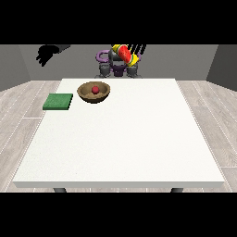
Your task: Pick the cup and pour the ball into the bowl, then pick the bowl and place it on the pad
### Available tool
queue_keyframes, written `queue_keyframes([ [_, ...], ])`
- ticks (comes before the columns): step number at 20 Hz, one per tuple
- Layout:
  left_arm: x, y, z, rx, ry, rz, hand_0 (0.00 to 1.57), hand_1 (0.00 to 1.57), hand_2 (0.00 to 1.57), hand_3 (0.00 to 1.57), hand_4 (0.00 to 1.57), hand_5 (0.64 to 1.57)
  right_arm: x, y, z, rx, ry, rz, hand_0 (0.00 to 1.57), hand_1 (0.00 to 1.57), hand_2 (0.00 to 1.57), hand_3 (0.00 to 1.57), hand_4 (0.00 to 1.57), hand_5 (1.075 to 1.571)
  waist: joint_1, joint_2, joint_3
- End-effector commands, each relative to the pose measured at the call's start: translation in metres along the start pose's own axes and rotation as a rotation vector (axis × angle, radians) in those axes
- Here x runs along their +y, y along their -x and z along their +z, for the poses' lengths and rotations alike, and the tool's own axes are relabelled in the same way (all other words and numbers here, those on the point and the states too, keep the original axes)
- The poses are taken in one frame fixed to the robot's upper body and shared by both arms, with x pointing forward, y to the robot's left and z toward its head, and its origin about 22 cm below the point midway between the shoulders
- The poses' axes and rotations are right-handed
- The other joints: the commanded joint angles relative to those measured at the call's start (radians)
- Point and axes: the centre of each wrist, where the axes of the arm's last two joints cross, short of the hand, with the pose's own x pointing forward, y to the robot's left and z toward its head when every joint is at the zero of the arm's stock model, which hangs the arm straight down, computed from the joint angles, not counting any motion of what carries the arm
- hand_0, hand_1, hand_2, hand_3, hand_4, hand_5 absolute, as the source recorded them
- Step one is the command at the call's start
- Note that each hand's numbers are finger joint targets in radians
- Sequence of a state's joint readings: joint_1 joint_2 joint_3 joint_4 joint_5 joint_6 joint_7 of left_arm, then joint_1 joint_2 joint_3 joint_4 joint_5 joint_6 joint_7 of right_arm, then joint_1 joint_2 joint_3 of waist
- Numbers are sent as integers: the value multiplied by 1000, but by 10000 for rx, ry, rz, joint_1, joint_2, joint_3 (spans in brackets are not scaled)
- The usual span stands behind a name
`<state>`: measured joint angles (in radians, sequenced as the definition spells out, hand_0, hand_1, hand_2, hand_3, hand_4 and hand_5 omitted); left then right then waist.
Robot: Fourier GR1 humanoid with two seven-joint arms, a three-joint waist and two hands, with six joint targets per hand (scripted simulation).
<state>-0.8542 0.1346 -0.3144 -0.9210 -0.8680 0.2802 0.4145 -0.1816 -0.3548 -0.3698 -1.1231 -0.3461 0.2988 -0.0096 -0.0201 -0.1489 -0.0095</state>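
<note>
1. The red-and-yellow cup [125, 54] is tilted, raised at 12 o'clock, gripped by the robot hand at the view's right [135, 48].
2. The red ball [95, 90] lies inside the wooden bowl [86, 94] at 11 o'clock on the white counter [120, 143].
3. The green pad [58, 102] lies at the bowl's 9 o'clock, apart.
4. The robot hand at the view's left [46, 53] hangs raised, fingers relaxed, holding nothing.

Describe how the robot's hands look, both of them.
Both are plain black, with slim dark fingers and no visible markings or cables. The hand at the view's left shows as a black silhouette. The hand at the view's right is partly hidden behind a red and yellow cup.
</note>
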Motion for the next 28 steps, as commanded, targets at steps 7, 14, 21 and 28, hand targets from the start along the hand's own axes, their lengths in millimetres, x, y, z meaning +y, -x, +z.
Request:
queue_keyframes([
  [7,103,86,-21,625,-139,9189,0,0,0,0,1049,1567,19,39,13,573,887,-339,0,0,0,0,781,1560,1192,394,27],
  [14,156,159,-14,-481,-40,10480,0,0,0,0,1055,1558,68,80,16,95,1100,-879,0,0,0,0,737,1565,1620,1565,94],
  [21,196,208,5,-278,-266,10275,0,0,0,0,977,1553,84,89,-1,-116,493,-747,0,0,0,0,646,1560,1151,2213,97],
  [28,206,218,23,-416,-392,10406,0,0,0,0,1008,1535,84,121,2,233,540,-982,0,0,0,0,553,1558,1216,2249,101],
])
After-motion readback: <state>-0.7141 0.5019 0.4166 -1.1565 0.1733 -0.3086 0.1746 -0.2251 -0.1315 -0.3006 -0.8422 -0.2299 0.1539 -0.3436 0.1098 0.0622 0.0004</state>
